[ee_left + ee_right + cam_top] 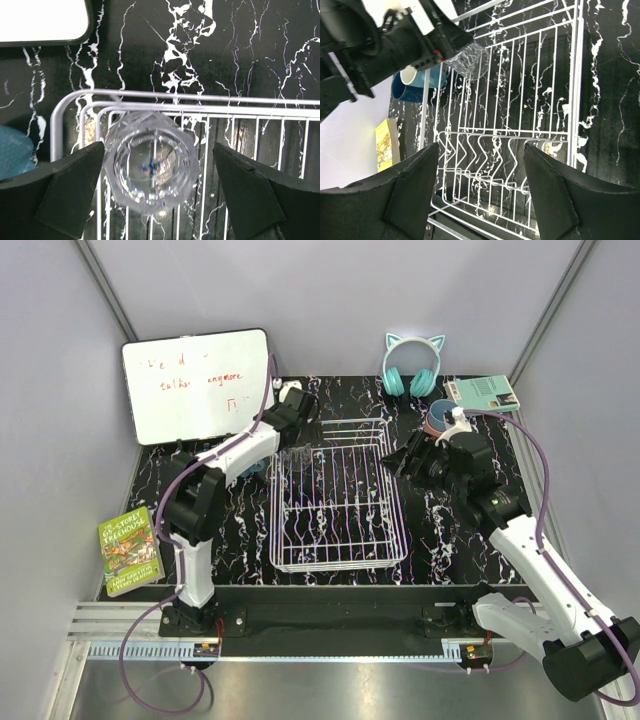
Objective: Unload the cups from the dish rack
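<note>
**Left pincer astride a clear glass in the rack's corner; right pincer wide and empty.**

The left pincer (159, 190) is spread wide. Its matte black wedge fingers (70, 195) flank the faceted clear glass (150, 170), the left one close against it and the right one apart, gripping nothing. The glass stands upside down inside the corner of the thin white wire dish rack (200, 102). A glossy teal mug (427, 85) sits outside the rack, left of that pincer. The right pincer (477, 185) gapes open and holds nothing, with the rack's zigzag dividers framed between its fingers.
</note>
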Robot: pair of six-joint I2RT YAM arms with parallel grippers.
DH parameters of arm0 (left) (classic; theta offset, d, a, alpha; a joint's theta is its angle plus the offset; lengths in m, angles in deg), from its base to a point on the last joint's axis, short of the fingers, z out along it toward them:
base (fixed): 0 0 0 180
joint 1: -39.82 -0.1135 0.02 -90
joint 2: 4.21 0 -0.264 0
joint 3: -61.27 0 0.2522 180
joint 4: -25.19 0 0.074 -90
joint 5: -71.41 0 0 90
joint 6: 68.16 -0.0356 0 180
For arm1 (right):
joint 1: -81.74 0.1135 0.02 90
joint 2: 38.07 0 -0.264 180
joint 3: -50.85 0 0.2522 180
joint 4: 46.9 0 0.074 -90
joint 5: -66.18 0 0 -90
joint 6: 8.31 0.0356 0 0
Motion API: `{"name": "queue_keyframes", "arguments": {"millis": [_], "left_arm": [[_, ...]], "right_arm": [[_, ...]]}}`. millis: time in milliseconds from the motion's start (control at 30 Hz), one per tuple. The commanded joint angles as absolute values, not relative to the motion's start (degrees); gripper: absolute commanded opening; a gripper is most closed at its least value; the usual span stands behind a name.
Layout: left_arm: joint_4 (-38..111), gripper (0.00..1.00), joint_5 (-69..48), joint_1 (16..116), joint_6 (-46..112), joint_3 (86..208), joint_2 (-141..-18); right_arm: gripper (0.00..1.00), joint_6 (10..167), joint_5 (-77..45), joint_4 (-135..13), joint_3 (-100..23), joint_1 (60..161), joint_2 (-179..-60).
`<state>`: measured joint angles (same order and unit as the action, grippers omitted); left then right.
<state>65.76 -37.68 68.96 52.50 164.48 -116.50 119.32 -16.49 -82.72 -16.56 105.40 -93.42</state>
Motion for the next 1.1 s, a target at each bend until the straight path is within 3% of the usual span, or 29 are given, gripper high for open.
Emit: {"name": "queue_keyframes", "arguments": {"millis": [0, 267, 400, 433, 533, 800, 1067], "left_arm": [[65.3, 0.99, -37.1, 67.7, 51.6, 167.4, -119.6], [65.6, 0.97, -36.9, 67.5, 50.8, 167.7, -121.8], [65.5, 0.60, -36.5, 67.5, 50.1, 166.0, -121.0], [65.5, 0.40, -36.6, 67.5, 50.1, 165.6, -120.8], [65.5, 0.00, -37.2, 67.5, 50.5, 163.6, -119.2], [63.8, 0.00, -36.4, 67.5, 50.7, 159.8, -112.8], [63.5, 0.00, -24.8, 67.6, 49.7, 161.5, -104.2]], "right_arm": [[0.77, 119.6, -14.5, -78.7, -17.0, 105.9, -93.2], [0.77, 120.2, -14.4, -78.4, -15.4, 105.8, -92.8], [0.76, 120.5, -14.4, -78.0, -14.9, 105.8, -92.8], [0.76, 120.6, -14.4, -77.8, -14.8, 105.8, -92.8], [0.75, 120.9, -14.2, -77.5, -14.5, 105.8, -92.6], [0.75, 120.9, -14.5, -77.4, -14.6, 105.7, -91.2], [0.75, 120.6, -15.3, -79.4, -15.7, 105.8, -88.3]]}}
